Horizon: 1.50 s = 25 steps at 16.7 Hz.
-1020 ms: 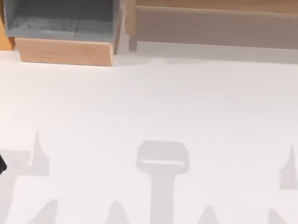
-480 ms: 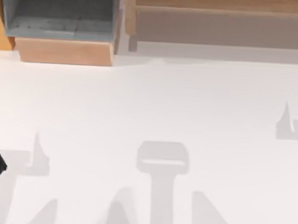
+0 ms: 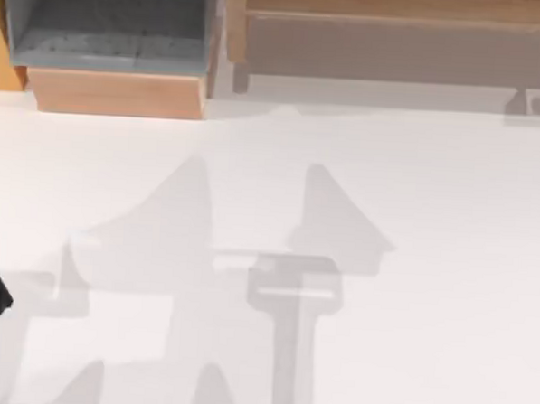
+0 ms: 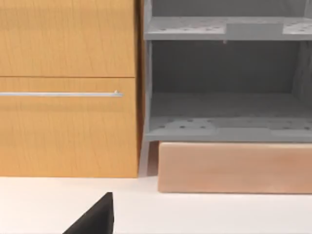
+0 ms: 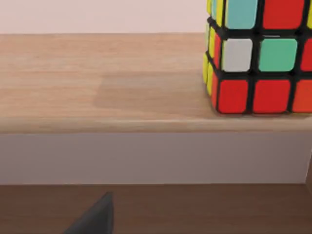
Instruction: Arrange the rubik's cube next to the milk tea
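Step in hand, as judged: approach to the rubik's cube [image 5: 258,56], not yet gripped. The cube is seen in the right wrist view, resting on a wooden shelf [image 5: 107,83] near its front edge, with bare wood beside it. Whether the right claw is wide or narrow cannot be told. The milk tea is not located.

Next move, as judged: the right claw is to be brought level with the cube and closed on two opposite faces.

Surroundings: white table [image 3: 414,219] crossed by arm shadows; grey open cabinet [image 4: 224,87] and orange drawer front [image 4: 63,87] faced by the parked left arm at the table's left edge. The shelf lip may obstruct a low approach.
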Available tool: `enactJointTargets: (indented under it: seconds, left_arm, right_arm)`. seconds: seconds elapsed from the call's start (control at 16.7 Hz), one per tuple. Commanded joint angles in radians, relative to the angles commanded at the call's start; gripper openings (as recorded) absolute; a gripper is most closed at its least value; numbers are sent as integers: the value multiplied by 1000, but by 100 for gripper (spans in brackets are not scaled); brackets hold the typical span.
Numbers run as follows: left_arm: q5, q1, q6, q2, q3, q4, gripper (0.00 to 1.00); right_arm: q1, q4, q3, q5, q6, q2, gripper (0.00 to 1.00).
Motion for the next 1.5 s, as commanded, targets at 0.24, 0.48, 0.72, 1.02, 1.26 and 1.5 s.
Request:
enactJointTargets:
  seconds: [0.24,0.48,0.72,1.02,1.26,1.5]
  left_arm:
    - [0,0,0,0,0,0,100]
    - [0,0,0,0,0,0,100]
    - [0,0,0,0,0,0,100]
    - [0,0,0,0,0,0,100]
    - [0,0,0,0,0,0,100]
    - [0,0,0,0,0,0,100]
  right_arm:
    - [-41,28,216,-39,1,225,100]
    - [-58,40,295,-56,1,299,100]
    - [-53,38,291,-54,1,296,100]
    - [-46,26,390,-42,1,381,100]
    - [-30,6,520,-25,1,491,100]
    - [-25,-1,565,-19,0,529,100]
